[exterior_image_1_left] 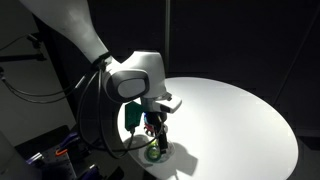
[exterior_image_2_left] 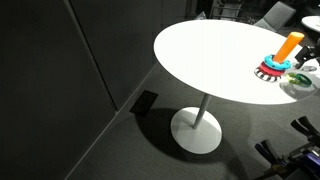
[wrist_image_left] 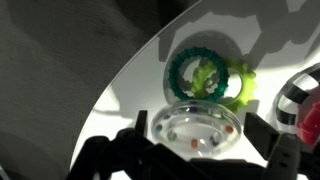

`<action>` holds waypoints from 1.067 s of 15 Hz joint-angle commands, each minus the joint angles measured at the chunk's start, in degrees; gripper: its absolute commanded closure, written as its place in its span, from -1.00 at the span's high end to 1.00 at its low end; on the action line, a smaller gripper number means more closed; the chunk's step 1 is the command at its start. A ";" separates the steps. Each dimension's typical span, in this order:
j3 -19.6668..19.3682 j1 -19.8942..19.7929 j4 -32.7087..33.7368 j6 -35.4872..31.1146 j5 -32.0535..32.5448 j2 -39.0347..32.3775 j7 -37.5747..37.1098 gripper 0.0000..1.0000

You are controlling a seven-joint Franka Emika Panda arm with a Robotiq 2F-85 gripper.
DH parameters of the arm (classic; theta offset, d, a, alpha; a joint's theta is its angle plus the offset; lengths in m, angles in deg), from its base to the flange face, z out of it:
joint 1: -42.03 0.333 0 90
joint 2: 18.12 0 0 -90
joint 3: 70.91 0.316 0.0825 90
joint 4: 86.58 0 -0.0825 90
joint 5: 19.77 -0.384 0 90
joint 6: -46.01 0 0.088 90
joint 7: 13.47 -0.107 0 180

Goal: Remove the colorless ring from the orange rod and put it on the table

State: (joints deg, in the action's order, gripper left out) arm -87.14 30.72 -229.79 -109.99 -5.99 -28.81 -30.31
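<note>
Clear ring (wrist_image_left: 200,125): nearest the wrist cam. It sits betw. the two dark fingers (wrist_image_left: 118,152), see-through, w/ small coloured specks inside.
Claw (wrist_image_left: 198,140): jaws are open at the clear ring's two sides, not clamped on it as far as we can tell. The fingertips themselves are dark and blurred.
Ring height: we see it much larger than the rings on the table, and it looks to be resting on the top.
Table (wrist_image_left: 135,90): white and brightly lit, w/ its curved edge running across the wrist view and dark floor beyond.
Under the claw: a dark-green toothed ring (wrist_image_left: 178,72) lies flat on the table, w/ a bright green ring (wrist_image_left: 240,90) touching or overlapping it. We can't tell which.
Right edge, wrist view: a red-and-white shape (wrist_image_left: 300,100), too blurred to name.
Ext. view, arm: the white arm (exterior_image_1_left: 135,75) bends down over the table's near rim, w/ the claw (exterior_image_1_left: 153,125) hanging just above a green ring (exterior_image_1_left: 155,152).
Ext. view, rod: the orange rod (exterior_image_2_left: 290,45) stands tilted in frame on a striped base (exterior_image_2_left: 268,70) near the table (exterior_image_2_left: 210,50) rim.
Rod vs ring: we see no clear ring on the rod's visible part.
Pedestal (exterior_image_2_left: 197,130): white round foot on dark floor.
</note>
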 commanded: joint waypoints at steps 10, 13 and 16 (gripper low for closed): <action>2.54 1.06 0.80 12.19 -5.34 3.34 10.62 1.00; 3.37 1.31 1.68 18.05 -5.60 5.88 13.05 1.00; 4.01 1.50 2.72 23.47 -4.78 9.65 13.31 1.00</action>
State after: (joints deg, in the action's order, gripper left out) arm -83.76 32.25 -228.16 -92.31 -10.60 -23.60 -18.85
